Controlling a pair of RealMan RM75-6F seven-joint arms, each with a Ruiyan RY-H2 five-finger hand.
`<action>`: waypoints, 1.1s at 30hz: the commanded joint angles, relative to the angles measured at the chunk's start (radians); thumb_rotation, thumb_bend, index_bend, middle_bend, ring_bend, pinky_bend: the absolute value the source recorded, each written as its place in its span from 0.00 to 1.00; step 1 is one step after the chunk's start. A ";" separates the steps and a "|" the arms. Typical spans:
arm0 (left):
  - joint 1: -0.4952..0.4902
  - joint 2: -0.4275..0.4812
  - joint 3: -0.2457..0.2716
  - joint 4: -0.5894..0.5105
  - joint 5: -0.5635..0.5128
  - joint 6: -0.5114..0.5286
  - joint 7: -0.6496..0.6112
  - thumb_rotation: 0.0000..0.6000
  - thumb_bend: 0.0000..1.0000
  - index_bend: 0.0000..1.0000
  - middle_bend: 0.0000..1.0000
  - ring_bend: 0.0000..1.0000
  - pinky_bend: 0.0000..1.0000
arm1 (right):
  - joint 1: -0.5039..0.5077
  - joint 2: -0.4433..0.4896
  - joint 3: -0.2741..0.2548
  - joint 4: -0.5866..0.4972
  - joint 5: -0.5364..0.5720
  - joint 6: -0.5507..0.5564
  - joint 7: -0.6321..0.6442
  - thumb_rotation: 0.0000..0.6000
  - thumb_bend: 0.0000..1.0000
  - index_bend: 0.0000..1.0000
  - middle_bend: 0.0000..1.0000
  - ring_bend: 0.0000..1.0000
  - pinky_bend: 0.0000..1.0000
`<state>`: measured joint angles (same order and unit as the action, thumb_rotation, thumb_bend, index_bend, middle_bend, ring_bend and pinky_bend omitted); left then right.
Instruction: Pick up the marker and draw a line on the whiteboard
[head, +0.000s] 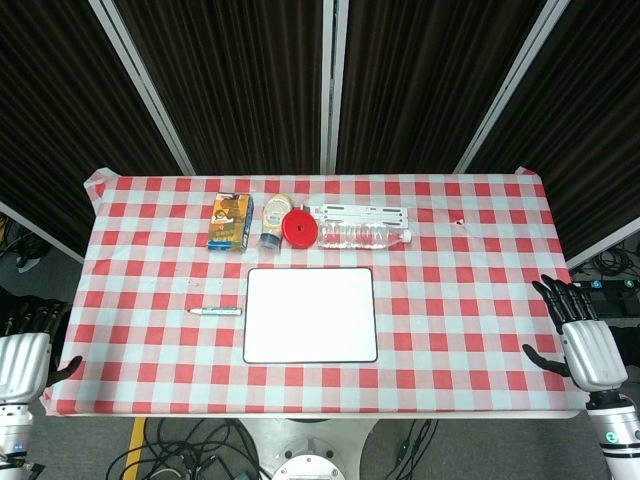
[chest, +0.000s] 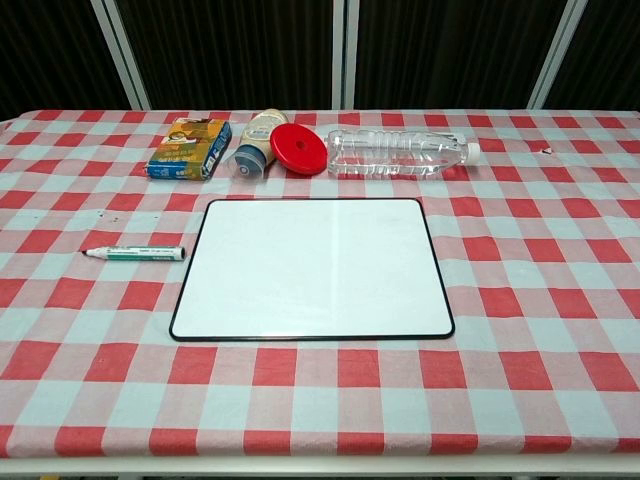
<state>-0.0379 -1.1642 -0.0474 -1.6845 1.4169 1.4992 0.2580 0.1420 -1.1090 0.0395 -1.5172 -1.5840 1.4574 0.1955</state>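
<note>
A blank whiteboard (head: 310, 314) (chest: 312, 266) with a black rim lies flat in the middle of the checkered table. To its left lies the marker (head: 215, 311) (chest: 134, 253), white with a green band, tip pointing left. My left hand (head: 22, 362) hangs off the table's left front corner, far from the marker. Over the table's right edge my right hand (head: 580, 340) hovers with fingers spread and nothing in it. Neither hand shows in the chest view.
Behind the whiteboard lie a blue and orange box (head: 229, 221) (chest: 189, 147), a small jar on its side (head: 273, 223) (chest: 255, 148), a red lid (head: 299, 229) (chest: 298, 149), a clear bottle lying sideways (head: 366, 237) (chest: 398, 152) and a white metal strip (head: 362, 212).
</note>
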 joint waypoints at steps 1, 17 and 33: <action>-0.002 -0.002 0.000 0.002 -0.003 -0.003 0.000 1.00 0.17 0.21 0.21 0.17 0.11 | 0.002 -0.002 0.001 -0.001 0.002 -0.003 -0.002 1.00 0.10 0.00 0.02 0.00 0.00; -0.114 0.018 -0.048 0.020 0.028 -0.103 0.025 1.00 0.17 0.21 0.21 0.18 0.12 | 0.010 0.036 0.024 -0.015 -0.002 0.022 -0.020 1.00 0.10 0.00 0.02 0.00 0.00; -0.482 -0.192 -0.157 0.041 -0.152 -0.500 0.216 1.00 0.19 0.40 0.43 0.70 0.87 | -0.007 0.062 0.022 -0.031 0.022 0.027 -0.023 1.00 0.10 0.00 0.03 0.00 0.00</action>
<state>-0.4692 -1.2978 -0.1907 -1.6654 1.3223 1.0505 0.4214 0.1369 -1.0478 0.0625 -1.5488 -1.5645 1.4853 0.1711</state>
